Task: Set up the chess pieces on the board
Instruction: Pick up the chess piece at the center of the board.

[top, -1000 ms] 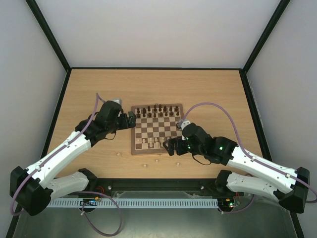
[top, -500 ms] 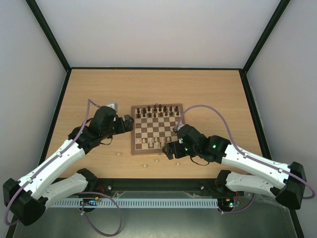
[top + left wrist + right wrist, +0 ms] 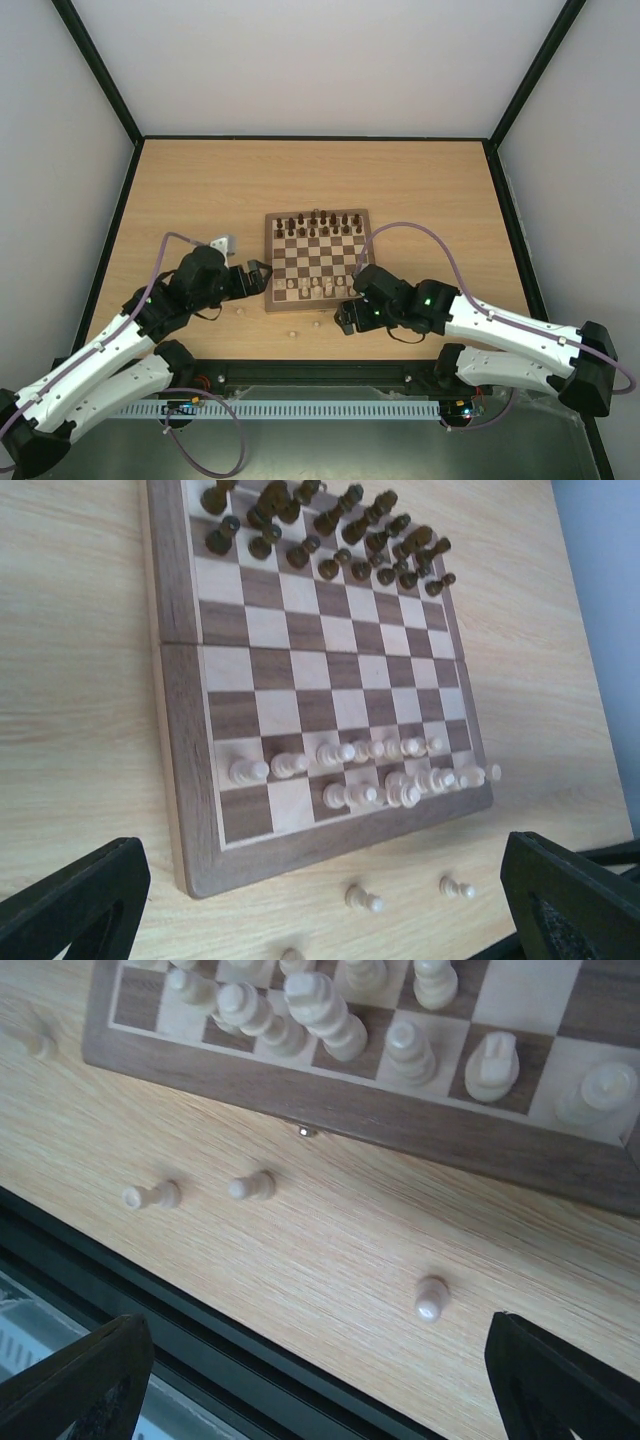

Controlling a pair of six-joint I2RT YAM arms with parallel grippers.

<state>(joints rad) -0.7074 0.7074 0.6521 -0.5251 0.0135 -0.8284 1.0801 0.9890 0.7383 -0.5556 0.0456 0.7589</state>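
While both arms reach low over the near half of the table [image 3: 200, 180], the overhead view shows the board [image 3: 318, 258] lying flat at the table's middle. Dark pieces [image 3: 318, 222] fill its two far rows. Pale pieces [image 3: 315, 288] stand in its two near rows. The left gripper [image 3: 262, 274] sits just beside the board's near-left corner. The right gripper [image 3: 345, 317] hangs just off the near edge, right of centre. A few loose pale pieces [image 3: 291, 331] lie on the bare wood between board and arm bases.

From the left wrist, the whole board is seen at a slant. The dark rows look complete. The pale pawn row looks nearly full, but the pale back row has open squares at its left end. The two black fingers [image 3: 75, 900] sit in the bottom corners, spread wide with nothing between them.

From the right wrist, the board's near border and its small brass latch [image 3: 307, 1131] run across the top. Below it, two loose pale pieces stand upright and a third is seen from above; whether that one stands I cannot tell. These jaws too are set wide apart and hold nothing.

My judgement: the dark side is done and the pale side mostly done. What remains is placing the few stray pale pieces.
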